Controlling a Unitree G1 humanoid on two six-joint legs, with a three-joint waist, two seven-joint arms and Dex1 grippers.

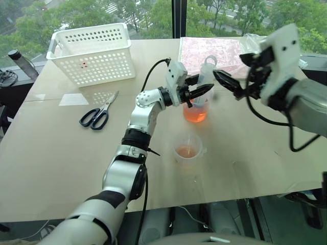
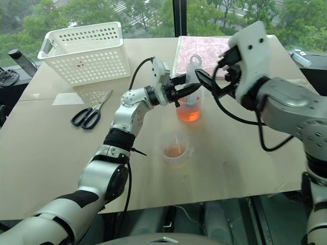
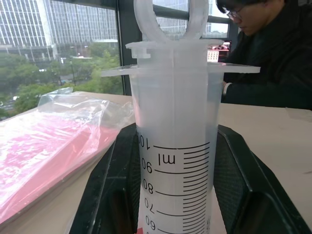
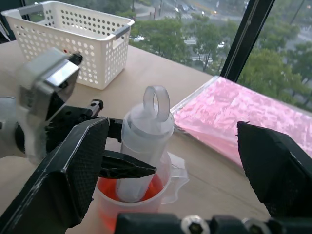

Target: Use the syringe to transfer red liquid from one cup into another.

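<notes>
The syringe stands upright, ring end up, with its tip down in the taller beaker, which holds red liquid. My left gripper is shut on the syringe barrel just above the beaker rim. To the right, my right gripper is open, its fingers pointing at the syringe's upper end without touching it. In the right wrist view the syringe and beaker sit between the spread fingers. The shorter cup stands nearer me with a little orange-red liquid at its bottom.
A white perforated basket stands at the far left, with black-handled scissors in front of it. A pink plastic-wrapped pack lies behind the beaker. A dark bottle is off the table's left. A person sits across the table.
</notes>
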